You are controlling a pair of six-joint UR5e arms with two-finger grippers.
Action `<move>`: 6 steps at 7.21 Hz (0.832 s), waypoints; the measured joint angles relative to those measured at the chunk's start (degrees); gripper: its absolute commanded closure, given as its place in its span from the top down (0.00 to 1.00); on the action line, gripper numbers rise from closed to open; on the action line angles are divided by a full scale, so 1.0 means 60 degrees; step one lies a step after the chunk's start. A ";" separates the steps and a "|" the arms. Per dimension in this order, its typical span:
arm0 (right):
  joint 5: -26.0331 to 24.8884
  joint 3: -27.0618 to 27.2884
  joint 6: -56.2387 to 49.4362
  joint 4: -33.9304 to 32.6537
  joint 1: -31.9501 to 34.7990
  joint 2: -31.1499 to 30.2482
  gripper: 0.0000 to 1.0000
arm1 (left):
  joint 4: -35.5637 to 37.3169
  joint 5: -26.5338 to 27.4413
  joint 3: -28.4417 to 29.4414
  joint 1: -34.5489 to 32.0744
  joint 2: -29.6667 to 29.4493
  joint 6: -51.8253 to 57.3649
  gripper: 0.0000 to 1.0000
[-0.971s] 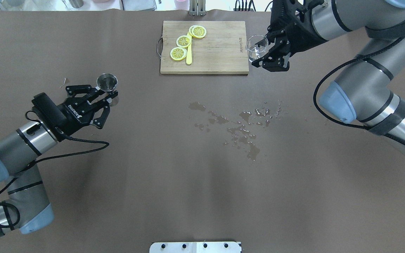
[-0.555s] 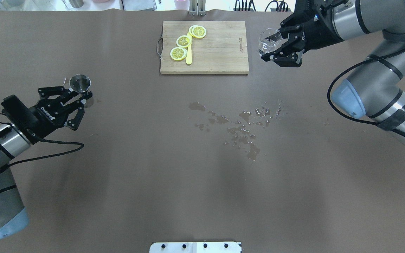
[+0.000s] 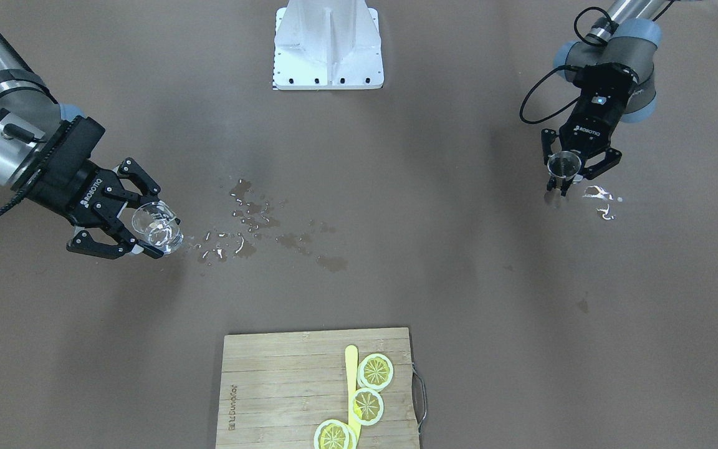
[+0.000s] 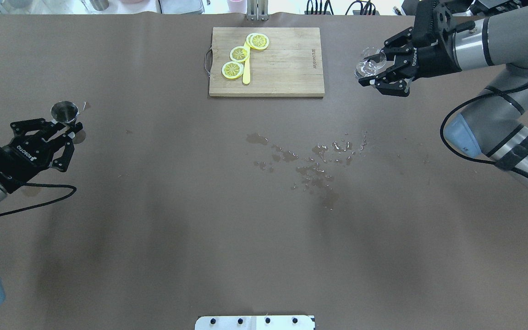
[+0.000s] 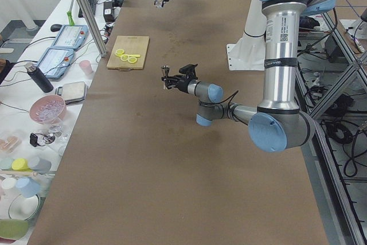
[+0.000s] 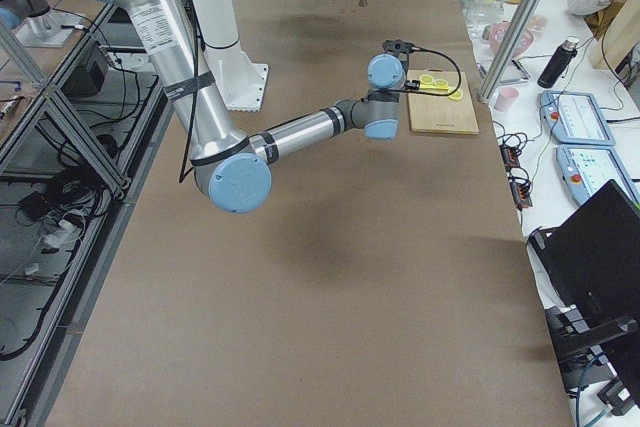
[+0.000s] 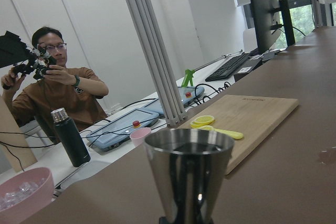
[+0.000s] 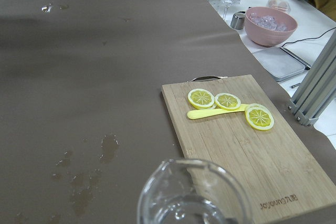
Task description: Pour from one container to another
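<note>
Overhead exterior view: two containers are in use, one per gripper. The cup [image 4: 64,111] is polished steel and conical, flaring to an open mouth, and stands upright in the left wrist view. The beaker [image 4: 371,64] is clear glass with a pouring lip; whether it holds liquid cannot be told. Count: one cup, one beaker, one board [image 4: 287,68], three lemon slices [image 4: 239,53], one yellow stick [image 4: 246,71]. The left gripper [image 4: 72,127] has its jaws narrowed onto the cup's lower part and holds it off the surface near the left edge of the bench [image 4: 177,238]. The right gripper [image 4: 377,69] has its jaws set wider, one finger on each side of the beaker's wall, and holds it raised near the far right corner, just beside the board's right edge. The board lies at the middle of the far edge. Scattered puddles [image 4: 314,160] lie mid-bench, with another small puddle close by the cup.
</note>
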 measured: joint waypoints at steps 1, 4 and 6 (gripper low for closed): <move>-0.0017 -0.0261 0.0162 0.0558 0.0034 -0.0254 0.00 | -0.0097 0.0094 0.0143 -0.0032 -0.0033 -0.0032 0.00; -0.0645 -0.0448 0.0447 0.1701 0.0033 -0.1395 0.00 | -0.0108 0.0249 0.1281 -0.0372 -0.0610 -0.1240 0.00; -0.1567 -0.0693 0.0458 0.2353 -0.0261 -0.1931 0.00 | 0.0146 0.1748 0.1637 0.0007 -0.0731 -0.2130 0.00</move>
